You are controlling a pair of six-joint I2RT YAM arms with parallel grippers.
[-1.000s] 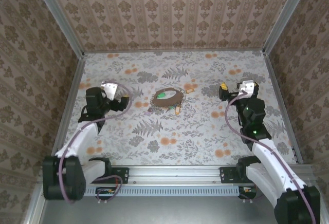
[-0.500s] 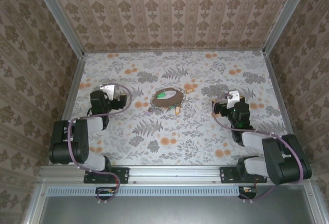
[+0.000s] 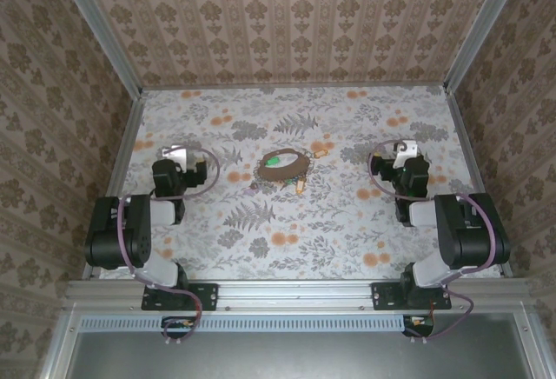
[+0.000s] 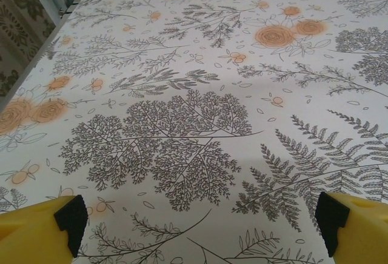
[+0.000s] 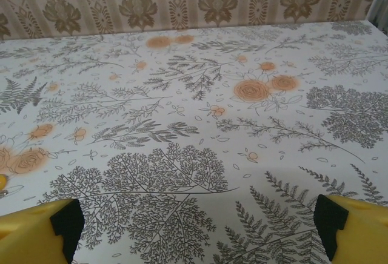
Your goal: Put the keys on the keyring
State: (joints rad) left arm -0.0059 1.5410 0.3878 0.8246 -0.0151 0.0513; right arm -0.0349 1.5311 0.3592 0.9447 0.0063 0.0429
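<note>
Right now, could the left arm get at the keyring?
Probably yes: the left end effector is open and empty, the keyring lies off to its right, and nothing stands on the table between them.

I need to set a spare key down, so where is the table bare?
Bare: the far strip of the table behind the keyring, and the near strip before the arm bases. Crowded: round the keyring, where the keys lie.

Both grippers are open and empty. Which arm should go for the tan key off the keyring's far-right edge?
Right, probably. The tan key lies off the keyring's right side, toward the right gripper; the left gripper would have to cross the ring.
</note>
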